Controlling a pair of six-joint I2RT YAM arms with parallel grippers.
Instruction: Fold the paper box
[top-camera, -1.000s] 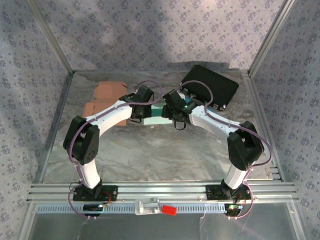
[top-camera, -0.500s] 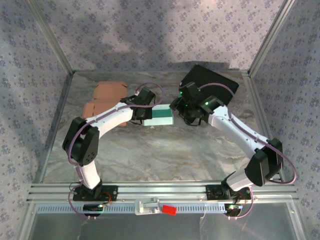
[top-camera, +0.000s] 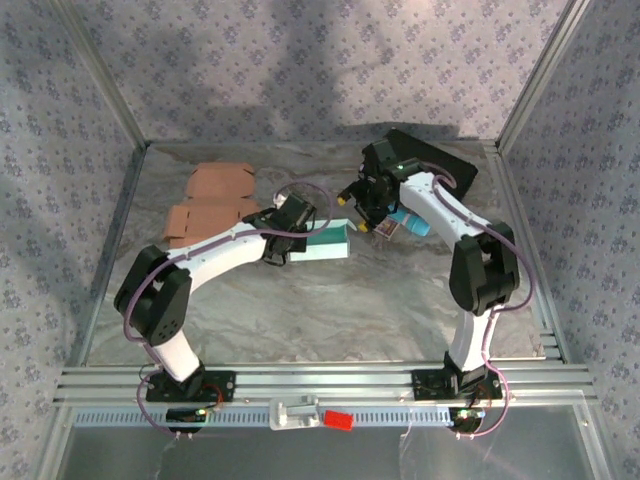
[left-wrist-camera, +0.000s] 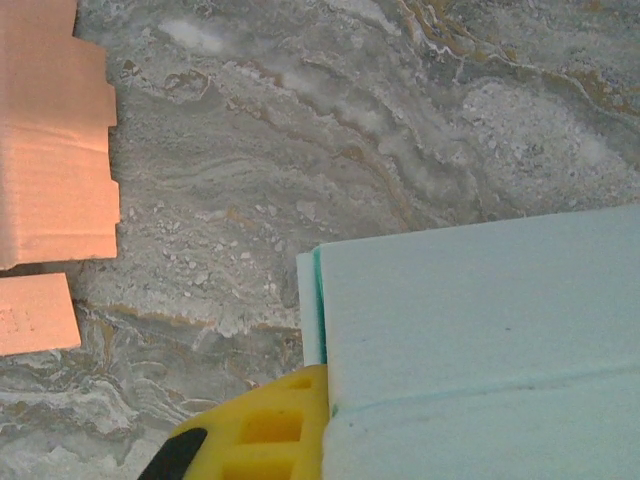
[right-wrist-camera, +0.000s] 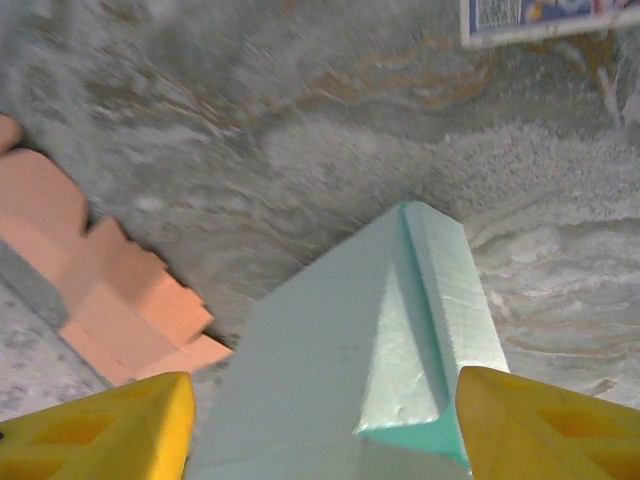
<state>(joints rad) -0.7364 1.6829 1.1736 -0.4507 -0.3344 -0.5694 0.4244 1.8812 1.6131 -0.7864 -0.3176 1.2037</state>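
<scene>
Two hands meet at one paper box. The left hand (top-camera: 286, 238) is pinched shut on the left end of the pale green paper box (top-camera: 328, 242), with one yellow finger (left-wrist-camera: 250, 435) pressed against the box's edge. From that hand the box stretches across the marbled surface (top-camera: 330, 300) toward the right hand (top-camera: 366, 216). The right hand's fingers (right-wrist-camera: 100, 430) stand wide apart, with the box's end between them. Brown cardboard pieces (top-camera: 212, 198) lie apart on the surface, out beyond the left hand's left side.
</scene>
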